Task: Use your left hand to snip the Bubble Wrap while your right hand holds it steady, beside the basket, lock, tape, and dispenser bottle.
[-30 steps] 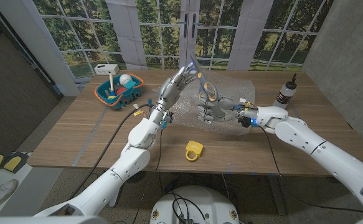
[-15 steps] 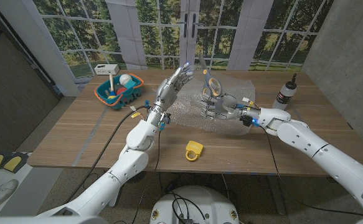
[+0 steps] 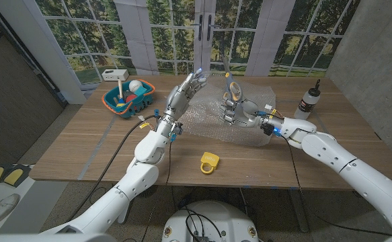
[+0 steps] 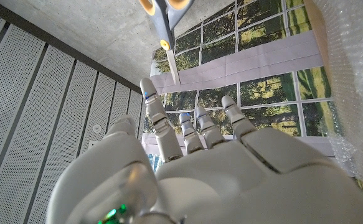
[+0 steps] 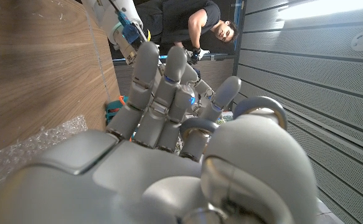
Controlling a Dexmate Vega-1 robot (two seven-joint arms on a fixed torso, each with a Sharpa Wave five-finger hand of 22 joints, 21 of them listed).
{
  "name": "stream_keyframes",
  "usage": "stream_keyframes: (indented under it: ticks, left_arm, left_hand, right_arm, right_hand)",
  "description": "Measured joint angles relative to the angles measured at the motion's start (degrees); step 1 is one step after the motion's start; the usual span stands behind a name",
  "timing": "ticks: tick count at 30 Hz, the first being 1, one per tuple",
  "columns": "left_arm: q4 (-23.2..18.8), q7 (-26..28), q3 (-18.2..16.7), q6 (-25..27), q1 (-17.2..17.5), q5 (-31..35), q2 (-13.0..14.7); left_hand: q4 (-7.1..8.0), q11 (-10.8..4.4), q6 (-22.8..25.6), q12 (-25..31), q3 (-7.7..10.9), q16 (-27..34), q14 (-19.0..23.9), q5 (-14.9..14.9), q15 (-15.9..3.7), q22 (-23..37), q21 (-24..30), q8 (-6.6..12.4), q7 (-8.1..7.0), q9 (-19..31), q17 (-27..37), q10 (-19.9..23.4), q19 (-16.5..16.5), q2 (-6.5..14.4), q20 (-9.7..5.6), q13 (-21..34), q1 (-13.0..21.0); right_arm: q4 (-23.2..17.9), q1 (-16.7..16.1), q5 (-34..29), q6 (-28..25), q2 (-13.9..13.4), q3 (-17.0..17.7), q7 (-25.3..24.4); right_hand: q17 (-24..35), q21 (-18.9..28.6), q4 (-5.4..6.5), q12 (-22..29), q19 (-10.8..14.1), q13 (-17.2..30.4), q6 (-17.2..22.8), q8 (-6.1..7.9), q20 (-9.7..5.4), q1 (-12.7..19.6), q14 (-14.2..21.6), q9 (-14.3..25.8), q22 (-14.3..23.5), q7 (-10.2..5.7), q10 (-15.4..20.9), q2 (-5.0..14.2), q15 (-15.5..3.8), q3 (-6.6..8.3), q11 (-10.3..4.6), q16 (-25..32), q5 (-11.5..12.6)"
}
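Head view: scissors (image 3: pixel 229 89) held up by right hand (image 3: pixel 239 112) over bubble wrap (image 3: pixel 246 124); left hand (image 3: pixel 185 94) empty, fingers spread. Scissors should be passed w/ handles toward left.

One basket (image 3: pixel 129 99), one padlock (image 3: pixel 209 163), one bottle (image 3: pixel 309 98), one pair of scissors (image 3: pixel 230 89), one bubble wrap sheet (image 3: pixel 249 128).

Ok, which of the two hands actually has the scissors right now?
The right hand holds the scissors, blades pointing up above the bubble wrap. The left hand is raised beside them with fingers spread, holding nothing.
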Motion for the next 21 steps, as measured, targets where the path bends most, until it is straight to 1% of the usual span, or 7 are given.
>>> stream_keyframes:
  ticks: [3, 10, 13, 16, 18, 19, 21]
  left_arm:
    - [0.3, -0.3, -0.1, -0.1, 0.0, -0.3, 0.1]
    - [1.0, -0.9, -0.3, -0.1, 0.0, -1.0, 0.2]
    - [1.3, -1.2, -0.4, -0.2, -0.1, -1.3, 0.2]
    - [1.7, -1.5, -0.5, -0.2, -0.3, -1.6, 0.2]
    - [2.0, -1.7, -0.5, -0.2, -0.4, -1.7, 0.2]
    - [2.1, -1.8, -0.6, -0.2, -0.4, -1.8, 0.2]
    - [2.4, -2.0, -0.6, -0.3, -0.5, -2.1, 0.1]
  left_hand:
    - [-0.12, 0.0, 0.2, 0.2, 0.12, 0.0, 0.0, 0.0, 0.04, 0.0, 0.0, 0.0, -0.2, 0.0, 0.0, 0.6, 0.0, 0.0, 0.0, 0.0, 0.0]
    - [-0.12, 0.01, 0.4, 0.6, 0.12, 0.4, 0.4, 0.0, -0.01, 0.0, 0.0, 0.0, 0.0, 0.0, 0.0, 1.2, 0.0, 0.3, 0.0, 0.0, -0.3]
    - [-0.12, -0.1, 0.8, 0.6, 0.12, 0.4, 0.4, 0.0, -0.01, 0.0, 0.0, 0.0, 0.0, 0.0, 0.0, 1.4, 0.0, 0.3, 0.0, -0.2, -0.3]
    - [-0.12, -0.19, 0.8, 0.6, 0.12, 0.4, 0.7, 0.0, 0.29, 0.0, -0.4, 0.0, 0.01, 0.0, 0.0, 1.7, 0.0, 0.0, 0.0, -0.3, -0.6]
    - [-0.12, -0.01, 0.8, 0.6, 0.12, 0.7, 0.9, 0.0, 0.17, 0.0, -0.4, 0.0, 0.01, 0.0, 0.0, 1.9, 0.0, 0.0, 0.0, -0.3, -0.6]
    - [-0.12, -0.2, 0.8, 0.6, 0.12, 0.7, 1.0, 0.0, 0.08, 0.0, -0.4, 0.0, 0.0, 0.0, 0.0, 2.1, 0.0, 0.0, 0.0, -0.3, -0.6]
    - [-0.12, -0.2, 0.8, 0.6, 0.12, 0.7, 1.0, 0.0, -0.01, 0.0, -0.4, 0.0, 0.01, 0.0, 0.0, 2.1, 0.0, 0.0, 0.0, -0.3, -0.6]
  right_arm:
    - [0.2, 0.0, 0.1, 0.1, 0.3, 0.2, -0.2]
    - [1.0, 0.3, 0.1, 0.4, 0.9, 0.3, -0.3]
    - [1.3, 0.5, 0.1, 0.5, 1.1, 0.3, -0.3]
    - [1.6, 0.8, -0.2, 0.5, 1.3, 0.3, -0.5]
    - [1.8, 1.0, -0.4, 0.6, 1.4, 0.3, -0.5]
    - [1.9, 1.1, -0.5, 0.7, 1.4, 0.3, -0.5]
    - [2.2, 1.4, -0.8, 0.8, 1.5, 0.3, -0.3]
  right_hand:
    - [-3.8, -1.7, 0.23, -7.6, -0.3, -11.7, -0.9, -7.73, -0.13, 0.0, -0.8, -7.1, -1.7, -0.92, -0.3, 0.0, -0.4, -0.55, -0.26, -5.3, 0.0]
    - [-18.2, -8.8, 0.48, -21.8, 1.0, -32.3, -2.2, -21.41, -0.17, 0.0, -3.2, -19.2, -3.0, -2.03, -1.7, -0.01, 0.57, -0.92, -0.36, -20.0, 0.2]
    - [-23.1, -11.6, 1.02, -28.1, 1.6, -37.8, -6.2, -25.05, -0.54, -1.4, -3.6, -20.8, -3.0, -0.64, -4.4, -1.39, 0.99, -1.47, 1.55, -23.3, 0.4]
    - [-25.3, -13.5, 1.42, -31.2, 1.6, -40.5, -8.8, -27.51, -0.54, -4.2, -4.1, -21.2, -3.0, 0.1, -5.0, -3.0, 1.09, -1.87, 2.22, -24.5, 0.4]
    - [-26.1, -14.6, 1.42, -32.9, 1.6, -41.8, -11.8, -29.18, -0.54, -6.0, -4.6, -21.2, -3.0, 1.74, -5.1, -4.03, 1.4, -1.87, 3.15, -24.7, 0.4]
    - [-26.3, -15.2, 1.42, -33.7, 1.6, -42.4, -15.2, -29.99, -0.54, -7.1, -4.9, -21.2, -3.0, 4.51, -5.4, -4.47, 1.69, -1.87, 3.67, -24.7, 0.4]
    - [-26.5, -16.1, 1.42, -35.1, 1.6, -43.3, -16.9, -31.19, -0.54, -8.7, -5.9, -21.2, -3.0, 5.64, -6.0, -5.45, 1.98, -1.87, 4.29, -25.0, 0.4]
